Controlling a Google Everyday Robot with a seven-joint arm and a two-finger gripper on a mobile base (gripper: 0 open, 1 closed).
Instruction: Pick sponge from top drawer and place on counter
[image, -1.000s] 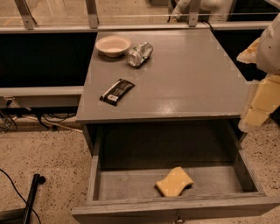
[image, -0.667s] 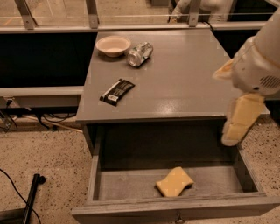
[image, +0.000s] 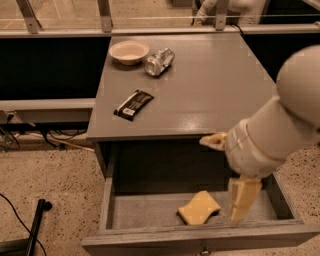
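The pale yellow sponge (image: 199, 208) lies flat on the floor of the open top drawer (image: 150, 212), a little right of its middle and near the front panel. The gripper (image: 242, 200) hangs from the white arm (image: 280, 125) and reaches down into the drawer just to the right of the sponge, not touching it. The grey counter (image: 200, 85) sits above the drawer.
On the counter stand a pale bowl (image: 129, 52) and a crushed silver can (image: 159, 62) at the back left, and a black snack bar wrapper (image: 133, 104) lies nearer the front left. A black pole (image: 37, 220) and cables lie on the speckled floor at left.
The arm has swung from the right edge leftward and down, bringing the gripper into the open drawer beside the sponge. The sponge has not moved.
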